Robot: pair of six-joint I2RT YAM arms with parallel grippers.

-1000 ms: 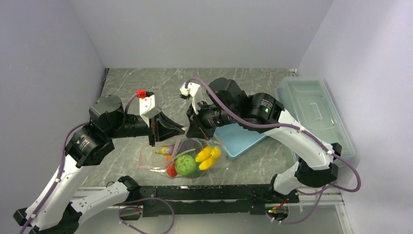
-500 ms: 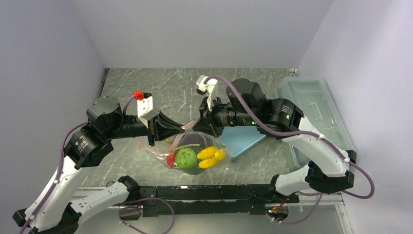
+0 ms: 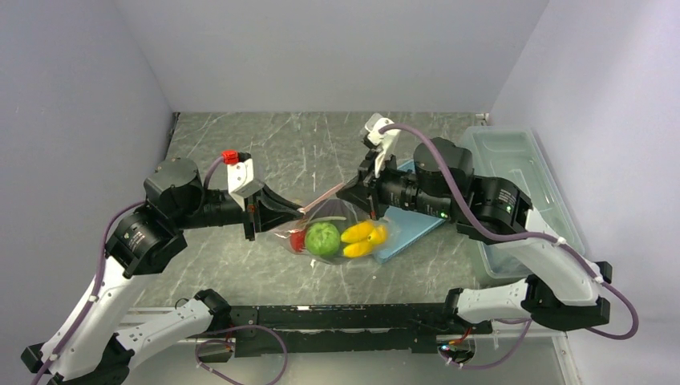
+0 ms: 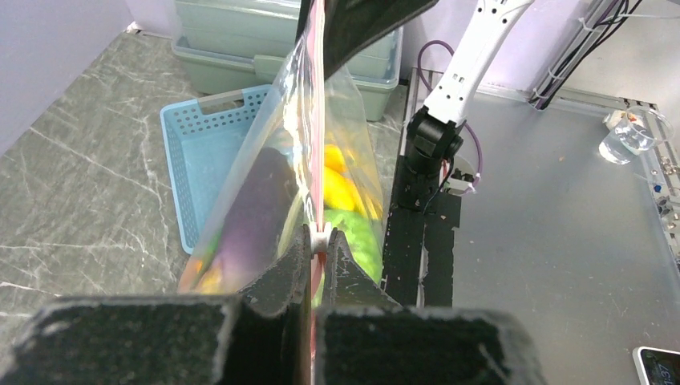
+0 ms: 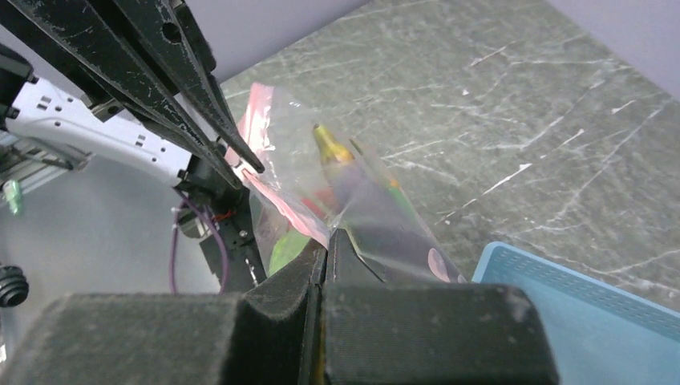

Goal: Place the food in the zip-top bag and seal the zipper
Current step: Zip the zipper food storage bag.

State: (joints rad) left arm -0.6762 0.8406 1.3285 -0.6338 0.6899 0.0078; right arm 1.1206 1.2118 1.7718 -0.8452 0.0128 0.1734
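Top view: the food I can see sits inside the zip-top bag [image 3: 337, 234], green melon [image 3: 323, 238] and banana bunch [image 3: 362, 237] showing through the plastic. The bag is strung between my 2 claws, just beside the blue basket [image 3: 410, 231]. My left gripper [image 3: 298, 212] pinches the slider of the zipper [image 3: 325, 198], my right gripper [image 3: 353, 192] one end.

Left wrist: my jaws are pressed together on the pink strip, with the eggplant [image 4: 257, 210] behind the plastic. The strip looks flat up to the other claw.

Right wrist: my jaws are clamped on the strip, which is taut toward the left claw.

Judgement: loading is done and sealing is still under way. The full length isn't locked yet.
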